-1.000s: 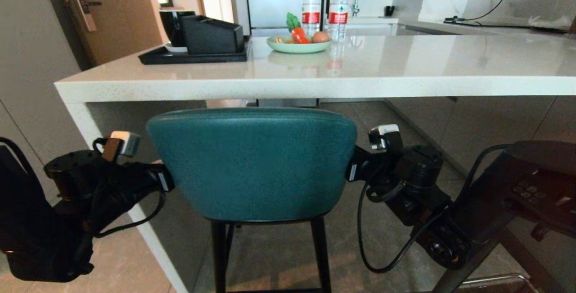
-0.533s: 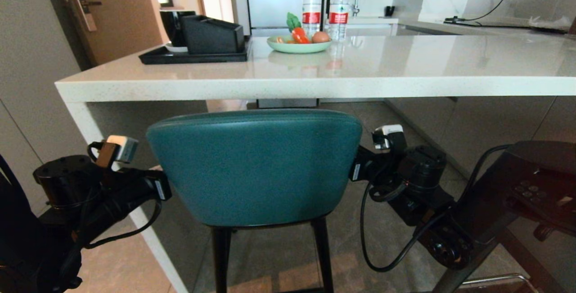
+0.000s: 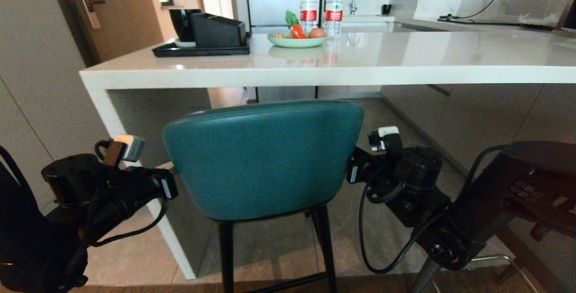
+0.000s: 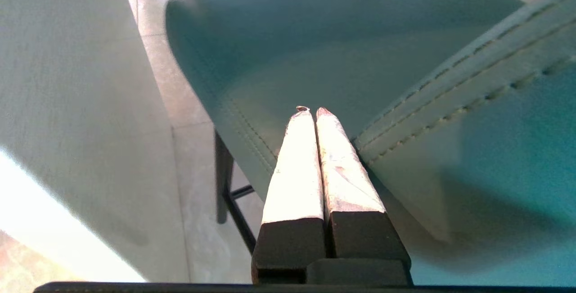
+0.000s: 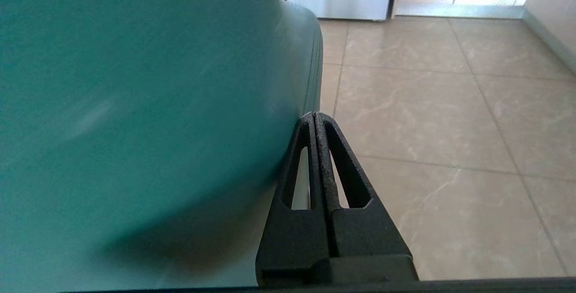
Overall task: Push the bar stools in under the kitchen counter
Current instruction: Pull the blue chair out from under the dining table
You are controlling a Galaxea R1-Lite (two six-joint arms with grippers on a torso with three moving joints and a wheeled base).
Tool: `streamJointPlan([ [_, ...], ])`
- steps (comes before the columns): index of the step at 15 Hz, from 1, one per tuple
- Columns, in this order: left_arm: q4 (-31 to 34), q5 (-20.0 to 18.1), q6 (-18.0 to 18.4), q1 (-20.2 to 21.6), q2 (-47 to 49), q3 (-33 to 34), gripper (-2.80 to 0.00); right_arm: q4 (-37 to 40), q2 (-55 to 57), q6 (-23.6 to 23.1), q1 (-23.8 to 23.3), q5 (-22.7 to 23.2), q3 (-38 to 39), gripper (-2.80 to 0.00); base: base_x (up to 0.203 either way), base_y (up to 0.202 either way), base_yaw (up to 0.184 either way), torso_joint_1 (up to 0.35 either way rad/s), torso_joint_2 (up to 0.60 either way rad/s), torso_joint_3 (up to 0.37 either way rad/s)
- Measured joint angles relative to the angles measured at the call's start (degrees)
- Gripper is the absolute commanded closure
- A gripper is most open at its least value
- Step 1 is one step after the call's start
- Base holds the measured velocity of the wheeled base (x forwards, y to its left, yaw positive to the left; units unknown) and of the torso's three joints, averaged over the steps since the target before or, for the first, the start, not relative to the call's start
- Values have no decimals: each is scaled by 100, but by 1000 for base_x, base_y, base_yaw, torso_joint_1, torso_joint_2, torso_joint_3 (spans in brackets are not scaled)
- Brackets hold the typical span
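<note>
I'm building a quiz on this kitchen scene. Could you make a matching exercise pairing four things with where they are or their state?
Things:
1. teal stool
2. left gripper
3. green plate
4. black tray

Places or states:
A. on the counter near two bottles
B. at the counter's left end
C. shut, beside the stool's back
D. before the counter's edge

Pairs: 1-D, 2-C, 3-A, 4-B

Left pincer (image 4: pixel 310 112) and right pincer (image 5: pixel 315 116) both closed, arms outstretched.
</note>
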Motion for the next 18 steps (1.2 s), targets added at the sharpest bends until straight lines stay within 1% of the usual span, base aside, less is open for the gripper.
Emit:
streamJointPlan([
  [6, -9, 21, -10, -2, 28, -59, 0, -18, 1, 13, -29, 31, 6, 0, -186, 0, -3, 0, 5, 5],
  [8, -6, 23, -10, 20, 34, -75, 0, -48, -10, 18, -338, 52, 50, 0, -25, 0, 0, -7, -1, 4],
  [9, -6, 36, -12, 29, 36, -78, 0, -30, -30, 16, -549, 145, 63, 0, 0, 0, 0, 0, 0, 0],
  [10, -4, 40, -11, 35, 44, -83, 0, -42, -65, 18, -809, 367, 66, 0, 0, 0, 0, 0, 0, 0],
  [12, -11, 63, -11, 40, 79, -87, 0, 84, -131, 18, -1352, 1047, -51, 0, 0, 0, 0, 0, 0, 0],
  [13, -9, 72, -14, 40, 102, -87, 0, 194, -125, 18, -1543, 1296, -279, 0, 0, 0, 0, 0, 0, 0],
  [14, -6, 126, -16, 33, 122, -87, 0, 333, -81, 18, -1645, 1437, -602, 0, 0, 0, 0, 0, 0, 0],
  [16, 16, 256, -18, 18, 175, -99, 0, 688, 94, 20, -1750, 1521, -1412, 0, 0, 0, 0, 0, 0, 0],
  [18, 23, 280, -18, 29, 231, -194, 0, 1225, 348, 18, -1771, 1529, -2274, 0, 0, 0, 0, 0, 0, 0],
])
